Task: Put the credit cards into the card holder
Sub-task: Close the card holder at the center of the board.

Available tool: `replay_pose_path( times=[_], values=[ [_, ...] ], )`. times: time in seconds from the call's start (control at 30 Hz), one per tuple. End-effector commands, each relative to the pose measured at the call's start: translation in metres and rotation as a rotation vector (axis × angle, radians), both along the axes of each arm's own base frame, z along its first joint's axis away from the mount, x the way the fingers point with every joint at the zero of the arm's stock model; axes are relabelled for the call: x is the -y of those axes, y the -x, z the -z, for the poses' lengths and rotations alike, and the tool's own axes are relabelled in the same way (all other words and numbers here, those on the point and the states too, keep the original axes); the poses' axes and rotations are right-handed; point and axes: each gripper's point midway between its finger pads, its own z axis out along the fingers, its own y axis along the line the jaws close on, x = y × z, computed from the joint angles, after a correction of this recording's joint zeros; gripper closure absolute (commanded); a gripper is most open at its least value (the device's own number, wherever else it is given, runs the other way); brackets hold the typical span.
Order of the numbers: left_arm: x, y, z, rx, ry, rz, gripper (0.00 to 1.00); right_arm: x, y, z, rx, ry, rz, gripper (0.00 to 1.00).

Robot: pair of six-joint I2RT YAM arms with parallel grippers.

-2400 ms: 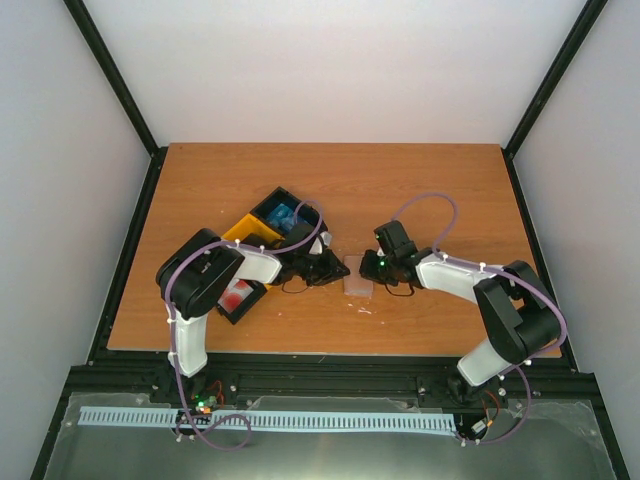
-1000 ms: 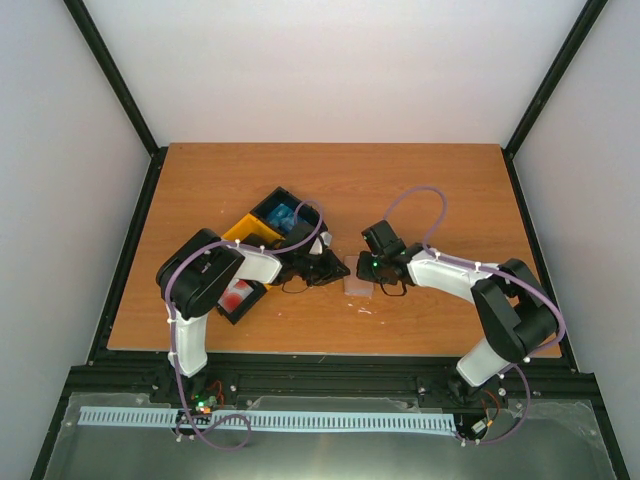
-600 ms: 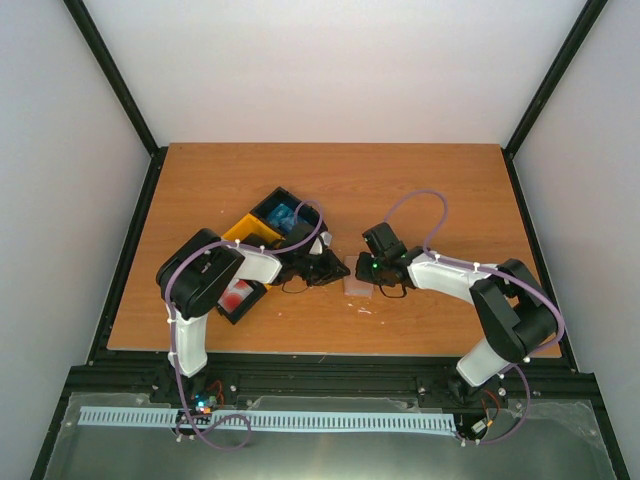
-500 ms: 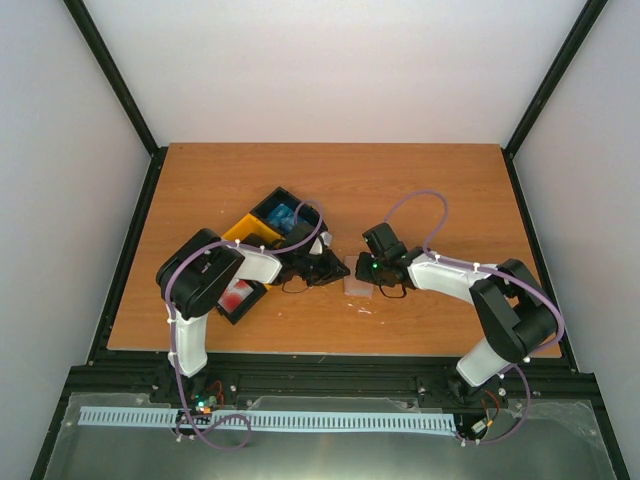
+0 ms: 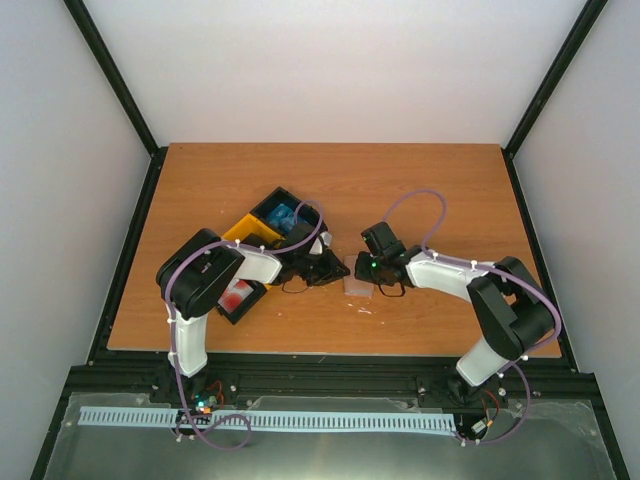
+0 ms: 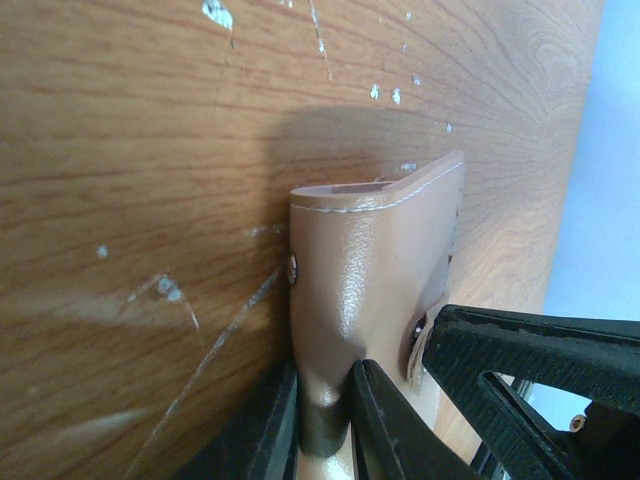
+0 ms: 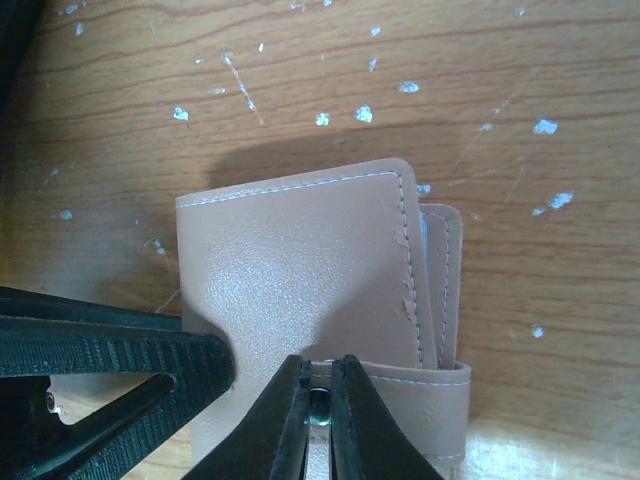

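Observation:
The pinkish-tan card holder [image 5: 357, 287] lies folded on the table between my two grippers. In the left wrist view the card holder [image 6: 375, 250] lies flat on the table, and my left gripper [image 6: 325, 425] is shut on its near edge. In the right wrist view my right gripper [image 7: 320, 405] is shut on the closing strap of the card holder [image 7: 300, 260], with the metal snap stud [image 7: 319, 404] between its fingers. Blue credit cards [image 5: 283, 215] lie in a black bin. A red-and-white credit card [image 5: 238, 296] lies in another black bin.
A yellow bin [image 5: 243, 230] sits between the two black bins, left of the holder under the left arm. The left gripper's finger [image 7: 100, 350] shows beside the holder in the right wrist view, and the right gripper's finger [image 6: 530, 350] shows in the left wrist view.
My right gripper has closed further onto the card holder's strap. The left arm and the holder have stayed put.

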Motion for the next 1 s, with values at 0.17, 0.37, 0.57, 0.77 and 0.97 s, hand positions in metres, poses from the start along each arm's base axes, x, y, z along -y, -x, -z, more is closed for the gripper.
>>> replay_pose_path(
  times=[0.17,0.37,0.57,0.77,0.97],
  values=[
    [-0.04,0.046,0.074,-0.189,-0.243,0.001,0.83,0.009,0.003,0.021,-0.047,0.111,-0.027,0.94],
    [-0.039,0.045,0.073,-0.186,-0.242,0.0,0.84,0.009,0.012,0.036,-0.091,0.178,-0.061,0.95],
    [-0.039,0.045,0.074,-0.187,-0.245,0.0,0.83,0.015,0.025,0.054,-0.14,0.251,-0.069,0.97],
    [-0.04,0.045,0.074,-0.188,-0.246,0.002,0.83,0.021,0.033,0.071,-0.172,0.292,-0.056,0.97],
    [-0.041,0.046,0.075,-0.187,-0.247,0.001,0.83,0.035,0.036,0.089,-0.143,0.384,-0.016,0.97]
  ],
)
